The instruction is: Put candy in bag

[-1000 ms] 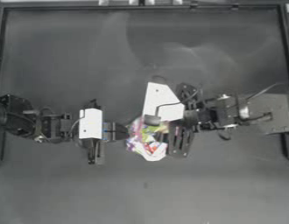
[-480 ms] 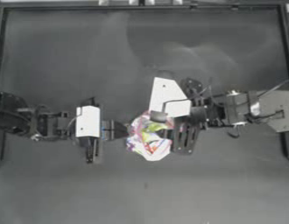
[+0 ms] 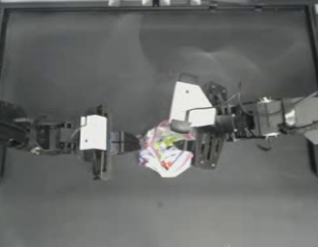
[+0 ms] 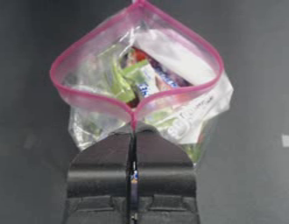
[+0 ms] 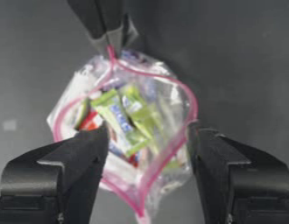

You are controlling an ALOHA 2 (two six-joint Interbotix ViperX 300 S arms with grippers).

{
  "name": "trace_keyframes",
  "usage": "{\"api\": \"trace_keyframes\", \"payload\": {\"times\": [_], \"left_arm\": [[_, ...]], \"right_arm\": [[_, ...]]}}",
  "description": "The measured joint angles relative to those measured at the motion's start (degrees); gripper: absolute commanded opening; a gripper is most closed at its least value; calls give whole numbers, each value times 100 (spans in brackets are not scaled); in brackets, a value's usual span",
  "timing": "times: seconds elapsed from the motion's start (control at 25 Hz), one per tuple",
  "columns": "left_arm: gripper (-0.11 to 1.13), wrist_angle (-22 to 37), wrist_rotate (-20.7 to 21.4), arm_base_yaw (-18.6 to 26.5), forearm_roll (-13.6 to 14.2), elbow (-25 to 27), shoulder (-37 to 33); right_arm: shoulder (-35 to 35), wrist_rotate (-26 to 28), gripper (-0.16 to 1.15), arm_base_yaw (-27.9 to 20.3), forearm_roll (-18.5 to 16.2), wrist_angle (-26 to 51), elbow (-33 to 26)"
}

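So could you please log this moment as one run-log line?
left gripper: shut on bag rim, mouth open | right gripper: open above bag mouth | candy: in bag

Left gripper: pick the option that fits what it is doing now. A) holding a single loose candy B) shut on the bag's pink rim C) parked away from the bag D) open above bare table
B: in the left wrist view the left gripper has its jaws pressed together on the pink strip of the bag, whose mouth gapes open beyond them.

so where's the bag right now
Near the table's middle in the top view, the bag sits between both grippers: the left gripper pinches its pink rim, the right gripper is open around it.
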Motion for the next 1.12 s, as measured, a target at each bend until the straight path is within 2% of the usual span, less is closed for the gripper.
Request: {"api": "trace_keyframes", "payload": {"times": [0.56, 1.12], "left_arm": [[4, 220, 246, 0, 9, 9, -176], [4, 448, 290, 53, 0, 308, -879]], "right_arm": [[-264, 26, 87, 0, 0, 0, 141], [-299, 26, 87, 0, 9, 0, 149]]}}
